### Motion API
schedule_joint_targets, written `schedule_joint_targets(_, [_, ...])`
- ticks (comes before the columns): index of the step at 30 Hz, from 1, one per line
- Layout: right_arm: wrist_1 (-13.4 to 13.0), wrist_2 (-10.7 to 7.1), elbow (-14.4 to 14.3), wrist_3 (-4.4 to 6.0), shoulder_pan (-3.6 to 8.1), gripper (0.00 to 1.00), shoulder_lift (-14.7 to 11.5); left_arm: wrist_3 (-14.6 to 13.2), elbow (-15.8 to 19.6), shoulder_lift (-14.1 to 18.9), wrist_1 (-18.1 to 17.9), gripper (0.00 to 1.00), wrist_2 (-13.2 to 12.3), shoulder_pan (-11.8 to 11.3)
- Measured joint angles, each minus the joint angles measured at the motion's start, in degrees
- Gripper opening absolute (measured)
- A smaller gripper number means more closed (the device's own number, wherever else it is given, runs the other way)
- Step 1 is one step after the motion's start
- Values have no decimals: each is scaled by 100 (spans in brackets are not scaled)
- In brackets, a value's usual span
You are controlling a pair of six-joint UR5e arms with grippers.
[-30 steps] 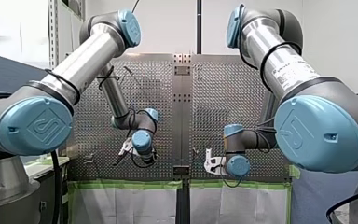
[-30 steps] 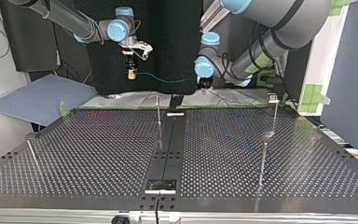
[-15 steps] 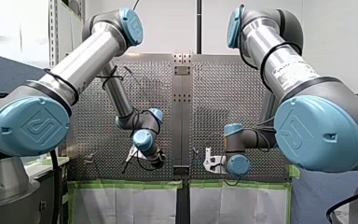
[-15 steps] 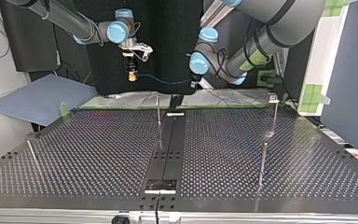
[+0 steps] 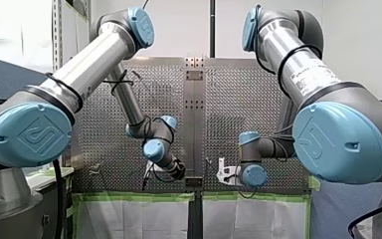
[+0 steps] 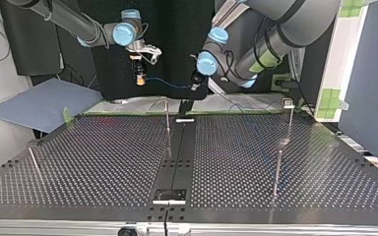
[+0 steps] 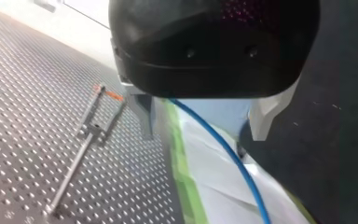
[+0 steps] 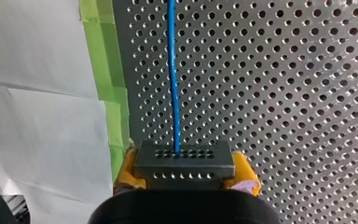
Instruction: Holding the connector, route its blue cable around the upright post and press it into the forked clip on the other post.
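Connector (image 8: 184, 158) sits clamped between the yellow pads (image 8: 127, 169) of my right gripper (image 8: 185, 167), up at the top view's left of centre. Its blue cable (image 6: 170, 84) runs rightward to my left gripper (image 7: 204, 134), passing between wide-apart fingers (image 7: 144, 114).

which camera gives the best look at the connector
The right wrist view: the connector sits close up between the yellow pads of my right hand, blue cable leaving its holed face. The top view shows it tiny under that hand; the front view leaves it unclear; the left wrist view shows only the cable.
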State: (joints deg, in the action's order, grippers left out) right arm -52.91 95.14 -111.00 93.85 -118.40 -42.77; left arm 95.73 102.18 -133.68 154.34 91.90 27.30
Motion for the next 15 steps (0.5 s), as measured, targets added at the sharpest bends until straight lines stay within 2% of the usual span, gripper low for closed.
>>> schedule_joint_targets(7, [17,-158,12,-17,3,0,0,332,0,2,-327,100,61,77])
schedule_joint_targets(15, [12,-499,108,-6,18,0,0,739,1,1,-437,100,436,120])
